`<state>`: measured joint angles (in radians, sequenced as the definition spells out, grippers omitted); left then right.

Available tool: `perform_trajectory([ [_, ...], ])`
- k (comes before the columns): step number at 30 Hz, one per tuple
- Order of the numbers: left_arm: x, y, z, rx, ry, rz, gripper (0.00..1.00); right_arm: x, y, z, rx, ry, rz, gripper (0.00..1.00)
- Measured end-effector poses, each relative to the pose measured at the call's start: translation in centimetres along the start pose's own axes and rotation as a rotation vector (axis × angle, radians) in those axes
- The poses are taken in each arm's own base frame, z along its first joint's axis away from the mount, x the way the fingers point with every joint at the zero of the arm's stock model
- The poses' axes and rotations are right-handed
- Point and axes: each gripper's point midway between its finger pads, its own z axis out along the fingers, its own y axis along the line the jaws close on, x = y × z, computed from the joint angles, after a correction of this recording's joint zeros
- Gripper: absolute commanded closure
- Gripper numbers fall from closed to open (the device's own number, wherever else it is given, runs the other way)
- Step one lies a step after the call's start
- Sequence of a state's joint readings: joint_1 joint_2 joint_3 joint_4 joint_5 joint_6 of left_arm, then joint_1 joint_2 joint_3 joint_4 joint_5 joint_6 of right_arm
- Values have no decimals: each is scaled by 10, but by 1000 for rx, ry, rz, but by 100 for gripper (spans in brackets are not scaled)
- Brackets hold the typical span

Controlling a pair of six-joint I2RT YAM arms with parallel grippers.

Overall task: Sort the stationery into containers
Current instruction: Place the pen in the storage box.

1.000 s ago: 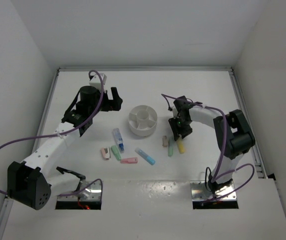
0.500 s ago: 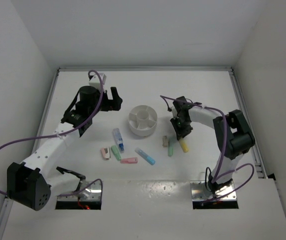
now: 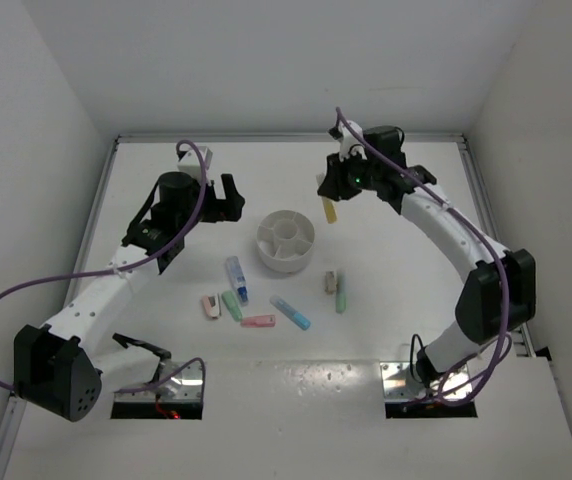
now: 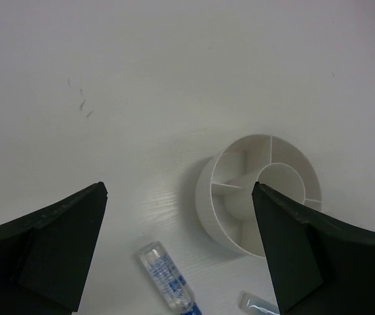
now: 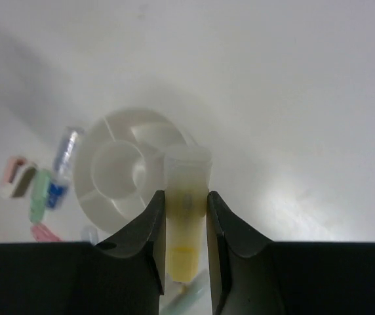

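right arm (image 3: 446,225) extended, right gripper (image 3: 333,194) clamps yellow marker (image 3: 331,211) near tub (image 3: 284,264); left gripper (image 3: 235,197) wide.

You have bright, even overhead light on the white bench (image 3: 266,170), with speckled glare along its near edge. Your right wrist view shows the tub (image 5: 102,131) soft, out of focus.

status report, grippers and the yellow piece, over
Left gripper open, empty. Right gripper shut on yellow piece, airborne beside white tub. Nothing blocking it.
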<state>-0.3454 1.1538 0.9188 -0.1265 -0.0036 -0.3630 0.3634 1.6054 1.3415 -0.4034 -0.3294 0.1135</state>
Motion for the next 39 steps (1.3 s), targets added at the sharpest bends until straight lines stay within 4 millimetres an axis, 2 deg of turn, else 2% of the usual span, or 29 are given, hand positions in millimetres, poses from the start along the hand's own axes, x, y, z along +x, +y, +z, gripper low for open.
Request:
perform_trajectory([
  [2, 0, 0, 0, 0, 0, 4, 0, -23, 9, 2, -50, -92, -9, 100],
  [5, 0, 1, 0, -2, -1, 11, 0, -32, 20, 11, -128, -165, -1, 100],
  [9, 0, 1, 0, -3, -1, 12, 0, -11, 31, 27, -225, -211, 17, 100],
  [13, 0, 1, 0, -4, -1, 14, 0, 27, 38, 40, -291, -209, 53, 100],
  [21, 0, 1, 0, -4, -1, 14, 0, 10, 47, 39, -357, -368, 28, 100],
  [24, 0, 1, 0, -4, -1, 14, 0, 5, 45, 42, -356, -401, 21, 100],
  [27, 0, 1, 0, -4, -1, 14, 0, 9, 39, 52, -337, -406, 20, 100],
  [31, 0, 1, 0, -4, -1, 14, 0, 24, 29, 64, -298, -393, 26, 90],
  [33, 0, 1, 0, -4, -1, 14, 0, 30, 25, 70, -283, -381, 30, 73],
  [34, 0, 1, 0, -4, -1, 14, 0, 32, 24, 72, -278, -377, 30, 53],
  [36, 0, 1, 0, -4, -1, 14, 0, 33, 22, 74, -272, -373, 31, 43],
  [38, 0, 1, 0, -4, -1, 14, 0, 32, 21, 73, -268, -381, 24, 36],
  [39, 0, 1, 0, -4, -1, 14, 0, 31, 21, 73, -263, -384, 22, 36],
])
